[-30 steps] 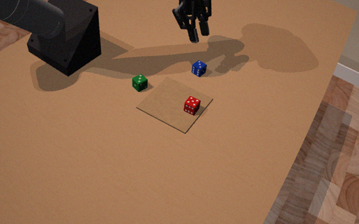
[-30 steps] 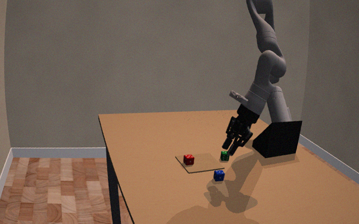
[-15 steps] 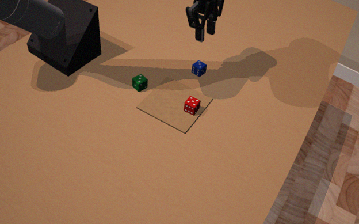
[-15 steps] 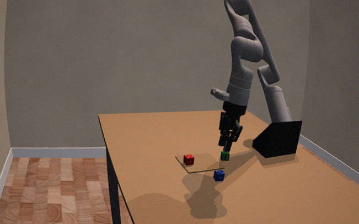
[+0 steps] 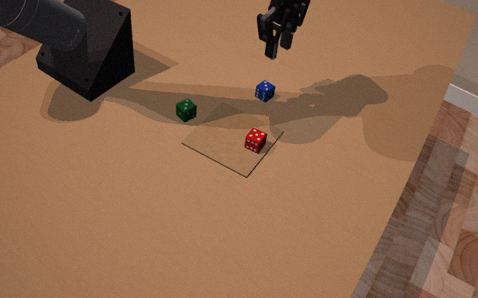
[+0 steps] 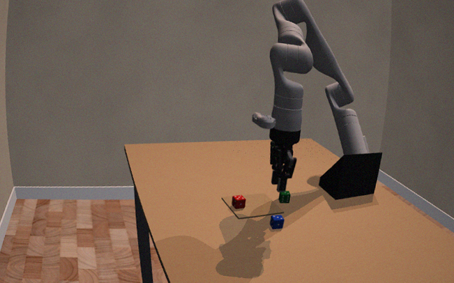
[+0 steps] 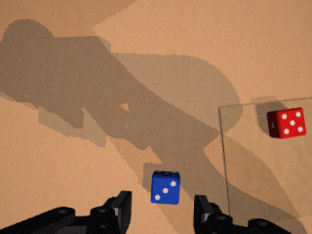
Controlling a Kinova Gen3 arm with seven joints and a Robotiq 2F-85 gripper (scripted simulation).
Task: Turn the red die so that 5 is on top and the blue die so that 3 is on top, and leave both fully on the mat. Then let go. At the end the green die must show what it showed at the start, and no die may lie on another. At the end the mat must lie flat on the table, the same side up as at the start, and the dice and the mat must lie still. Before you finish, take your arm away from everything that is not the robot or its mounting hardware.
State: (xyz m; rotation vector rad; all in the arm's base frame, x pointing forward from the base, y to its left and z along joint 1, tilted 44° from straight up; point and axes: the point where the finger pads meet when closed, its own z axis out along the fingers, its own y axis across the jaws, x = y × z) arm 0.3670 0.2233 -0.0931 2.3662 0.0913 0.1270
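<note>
A smooth grey arm (image 6: pixel 288 99) of rounded segments was seen, with a black gripper (image 5: pixel 276 47) and a black wedge-shaped base (image 5: pixel 97 73).
</note>
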